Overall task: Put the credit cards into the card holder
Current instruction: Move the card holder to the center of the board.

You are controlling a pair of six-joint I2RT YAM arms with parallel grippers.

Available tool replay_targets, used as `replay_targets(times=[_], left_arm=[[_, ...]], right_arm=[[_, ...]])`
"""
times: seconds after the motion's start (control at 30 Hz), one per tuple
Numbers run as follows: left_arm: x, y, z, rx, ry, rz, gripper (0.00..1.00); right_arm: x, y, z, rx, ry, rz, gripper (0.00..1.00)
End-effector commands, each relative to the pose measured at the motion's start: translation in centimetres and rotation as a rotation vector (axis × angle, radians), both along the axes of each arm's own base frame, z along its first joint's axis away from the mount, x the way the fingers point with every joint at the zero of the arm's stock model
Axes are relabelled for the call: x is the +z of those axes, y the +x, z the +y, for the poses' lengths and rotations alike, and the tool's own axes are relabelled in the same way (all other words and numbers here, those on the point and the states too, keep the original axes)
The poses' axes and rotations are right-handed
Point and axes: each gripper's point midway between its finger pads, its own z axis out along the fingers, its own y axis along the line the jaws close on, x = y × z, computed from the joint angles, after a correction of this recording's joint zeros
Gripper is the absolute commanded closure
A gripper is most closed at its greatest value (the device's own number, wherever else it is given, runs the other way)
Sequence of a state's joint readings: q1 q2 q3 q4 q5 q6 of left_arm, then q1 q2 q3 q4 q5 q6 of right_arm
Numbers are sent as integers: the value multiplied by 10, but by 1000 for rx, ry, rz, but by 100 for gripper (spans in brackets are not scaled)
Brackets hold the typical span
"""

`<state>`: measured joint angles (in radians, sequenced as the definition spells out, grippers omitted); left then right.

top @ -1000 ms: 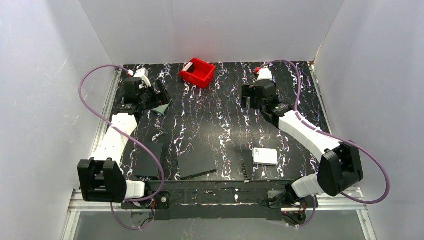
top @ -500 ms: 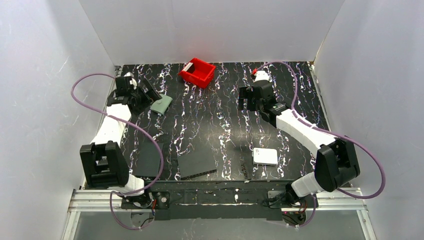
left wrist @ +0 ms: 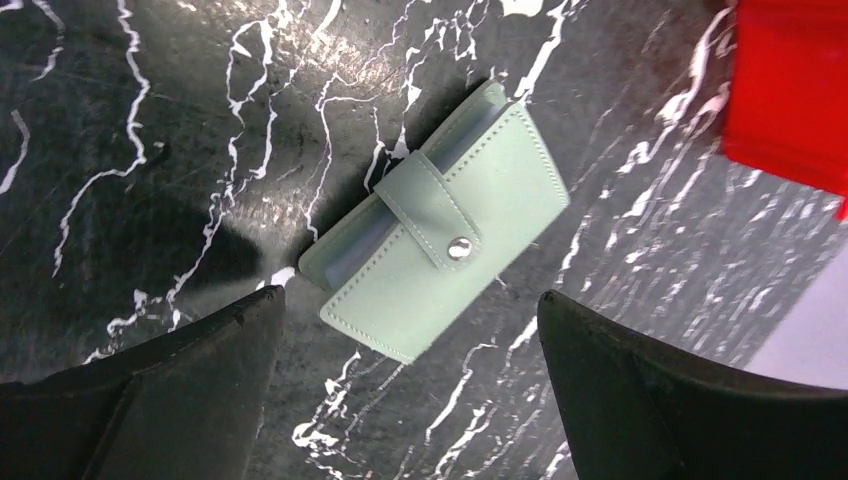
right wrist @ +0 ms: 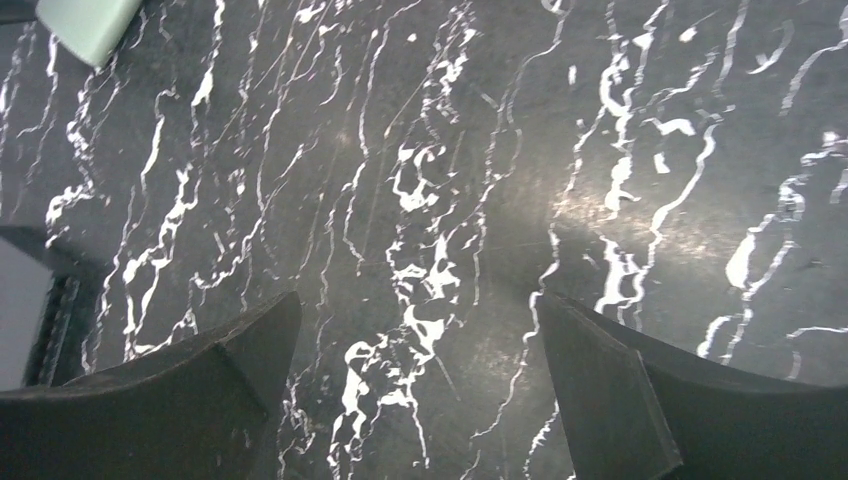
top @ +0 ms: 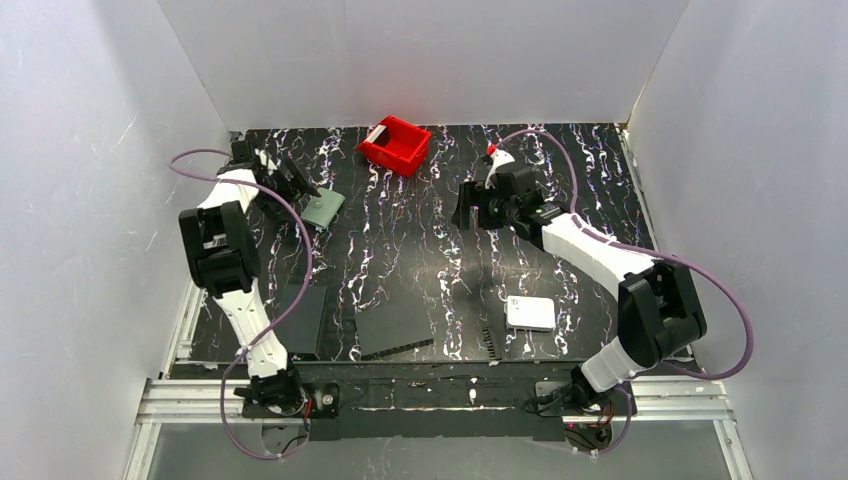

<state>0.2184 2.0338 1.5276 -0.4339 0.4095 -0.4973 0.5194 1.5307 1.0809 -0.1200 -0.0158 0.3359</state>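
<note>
The left gripper [left wrist: 410,298] is spread wide and holds nothing. The grey-green folding card holder [left wrist: 440,225] lies directly below it, between its fingers, on the black marbled desk [top: 420,260], with its strap snapped shut. The right gripper [right wrist: 415,310] is equally wide open and empty. Beyond both grippers, a pale flat credit card [top: 380,133] shows in the red plastic bin [top: 398,148]; by this evidence no card is loaded yet, and no lettering is legible.
</note>
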Motion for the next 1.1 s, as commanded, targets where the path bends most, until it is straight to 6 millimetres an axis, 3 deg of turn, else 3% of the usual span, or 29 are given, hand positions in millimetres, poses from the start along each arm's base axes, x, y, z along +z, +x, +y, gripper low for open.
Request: replay_targets(times=[0.0,0.17,0.3,0.43,0.57,0.77,0.87,0.93,1.0,1.07], left_arm=[[3,-1,-8,-156,100,0,6],[-19,-4,-38,-227,49,48,24],[-30,-19,-88,-315,36,89,44],[-46,-51,-147,-399,-13,166,63],[-56,-81,-178,-387,-109,231,83],[-51,-114,-207,-393,-214,246,100],[-38,-126,-211,-419,-227,225,100],[-28,-122,-199,-393,-167,171,96],[-17,-109,-181,-344,-105,109,69],[-6,-92,-163,-260,-99,62,50]], right_arm=[[23,0,27,99,116,-21,1],[19,-5,39,168,148,8,2],[8,-7,45,187,159,43,2],[-10,-9,46,183,143,107,2],[-28,-12,42,178,109,162,2],[-49,-14,42,173,88,222,2],[-57,-13,50,185,106,254,2],[-61,-13,55,198,114,275,2],[-63,-14,59,204,118,286,2],[-63,-14,63,209,122,286,2]])
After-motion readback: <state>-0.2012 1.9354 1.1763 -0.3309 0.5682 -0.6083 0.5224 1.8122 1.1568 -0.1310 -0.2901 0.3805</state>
